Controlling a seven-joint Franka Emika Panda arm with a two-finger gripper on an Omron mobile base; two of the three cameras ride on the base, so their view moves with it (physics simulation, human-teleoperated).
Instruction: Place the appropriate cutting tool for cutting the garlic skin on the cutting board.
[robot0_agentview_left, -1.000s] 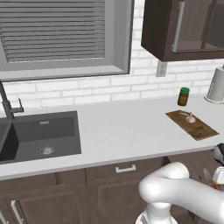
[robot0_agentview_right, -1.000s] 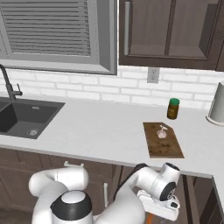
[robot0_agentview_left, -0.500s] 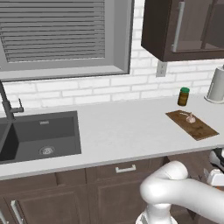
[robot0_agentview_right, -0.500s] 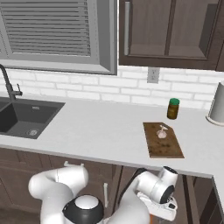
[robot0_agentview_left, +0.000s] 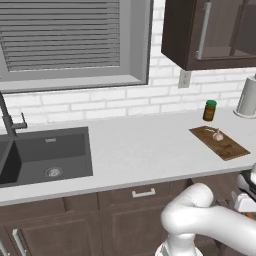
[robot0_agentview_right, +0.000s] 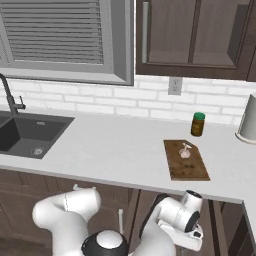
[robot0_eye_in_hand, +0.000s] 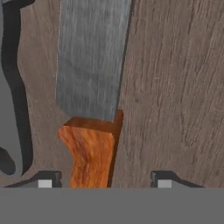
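Note:
A knife with a grey blade (robot0_eye_in_hand: 92, 57) and an orange wooden handle (robot0_eye_in_hand: 89, 153) lies on a brown wood-grain surface, close in front of the hand. My gripper (robot0_eye_in_hand: 105, 183) is open, one fingertip on each side of the handle and neither touching it. From the base cameras the hand (robot0_agentview_right: 182, 225) hangs low, below the counter's front edge near the right end. The dark-brown cutting board (robot0_agentview_right: 186, 160) lies on the counter with the pale garlic (robot0_agentview_right: 185, 152) on its far part; both also show as board (robot0_agentview_left: 220, 142) and garlic (robot0_agentview_left: 218, 135).
A green-lidded jar (robot0_agentview_right: 198, 124) stands behind the board and a paper towel roll (robot0_agentview_right: 248, 120) at the far right. The sink (robot0_agentview_left: 45, 155) and faucet (robot0_agentview_right: 12, 100) are at the left. A dark curved utensil (robot0_eye_in_hand: 15, 87) lies left of the knife.
The hand has sunk slightly lower in front of the cabinets below the board, and the arm's elbow has swung. Board, garlic and jar have not moved.

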